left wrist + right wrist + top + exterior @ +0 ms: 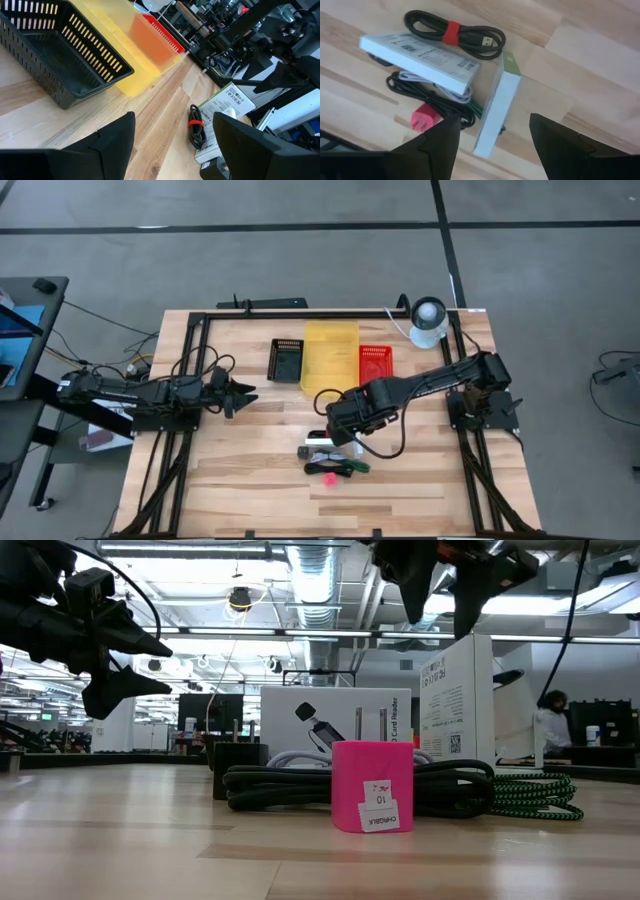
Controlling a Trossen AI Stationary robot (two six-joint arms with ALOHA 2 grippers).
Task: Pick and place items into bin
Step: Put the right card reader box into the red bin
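Observation:
The items lie in a pile (330, 460) near the table's middle. It holds a flat white box (420, 60), a second white box standing on edge (497, 107), a black cable with a red tie (455, 32), coiled black cable (290, 785), a green braided cable (530, 795) and a pink block (372, 785). My right gripper (338, 430) hovers open just above the pile's far side, touching nothing; in its wrist view the right gripper (494, 120) has its fingers on either side of the edge-standing box. My left gripper (245, 395) waits open at the table's left, pointing toward the bins.
Three bins stand in a row at the table's far side: a black slatted basket (287, 360), a yellow bin (330, 352) and a red bin (376, 360). A white round object (428, 320) sits at the far right corner. Bare wood lies between the pile and the bins.

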